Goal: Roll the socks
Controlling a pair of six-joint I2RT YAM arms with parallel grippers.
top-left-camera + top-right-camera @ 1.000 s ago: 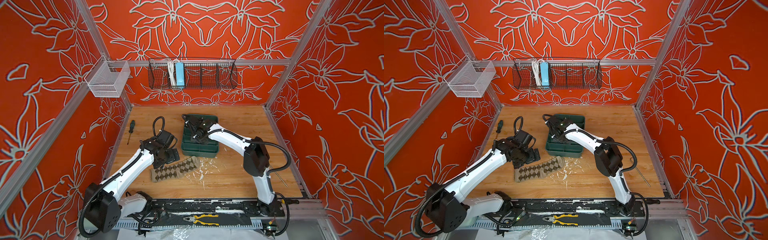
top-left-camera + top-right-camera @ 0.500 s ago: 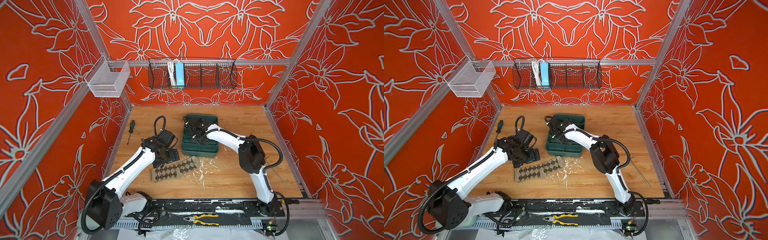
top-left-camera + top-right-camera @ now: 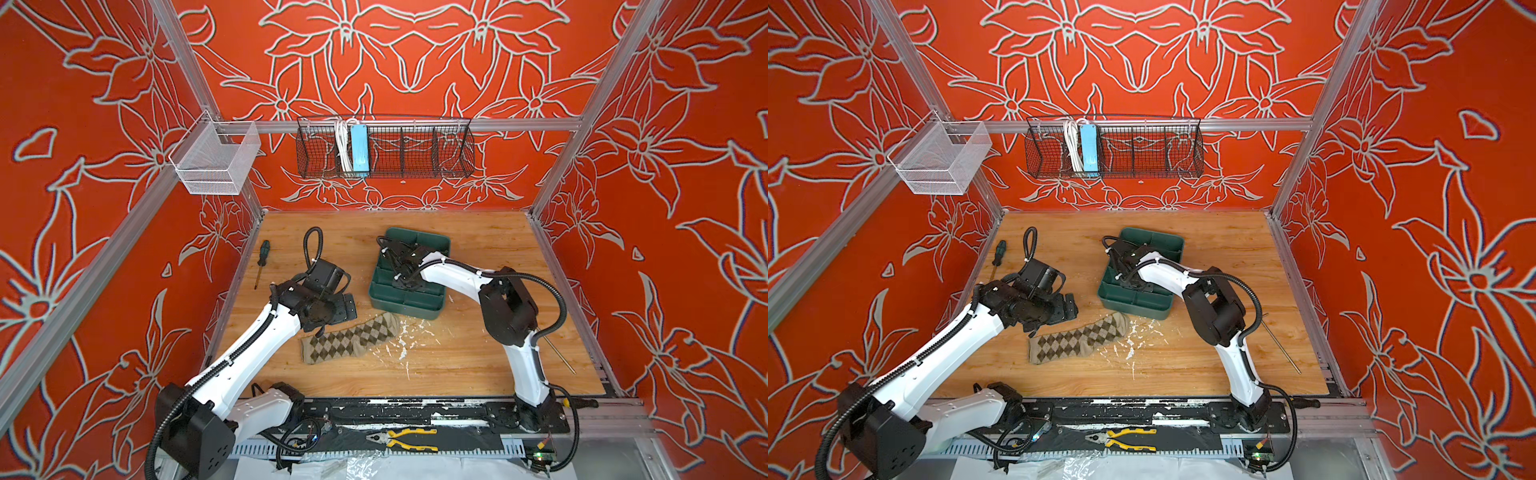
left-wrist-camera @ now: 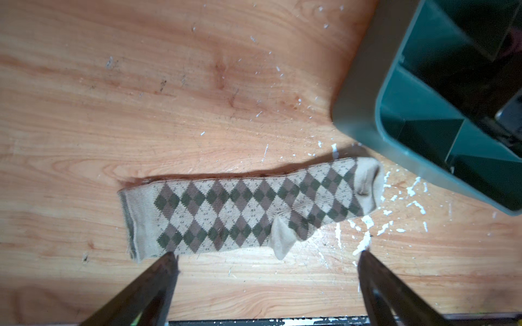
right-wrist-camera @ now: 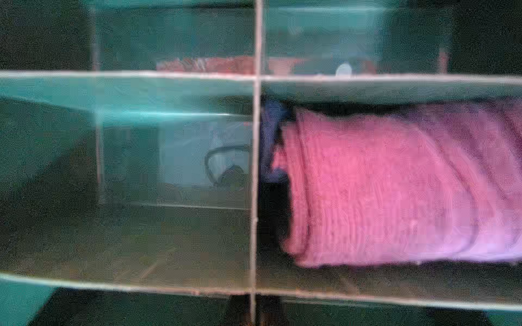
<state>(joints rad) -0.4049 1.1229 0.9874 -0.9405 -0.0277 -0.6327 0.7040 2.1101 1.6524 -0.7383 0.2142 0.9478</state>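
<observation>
Step in hand: as I judge it, the change-over between the two socks; one looks finished, the other is not yet begun.
Purple sock (image 5: 395, 186): rolled into a bundle, lying in one compartment of the green tray (image 3: 399, 305). The wrist picture is blurred, and the arm hides the sock in both top views.
Right gripper (image 3: 402, 279): down inside the tray, near the centre of a top view. Its jaws are closed, and I cannot tell whether any cloth is between them.
Argyle sock (image 3: 351, 344): flat and unrolled on the wooden table (image 3: 457, 357), just below and left of the tray in both top views. Its toe is near the tray's corner but seemingly apart from it.
Left gripper (image 4: 267, 254): jaws wide apart and empty, hovering over the sock's long edge.
Next move, my guess: the left gripper drops onto one end of the argyle sock, pinches it and turns it over on itself. The right arm stays in the tray and shifts it to the right.
Watch: thin cloth may slide instead of curling; white flecks (image 3: 401, 347) lie by the toe.
</observation>
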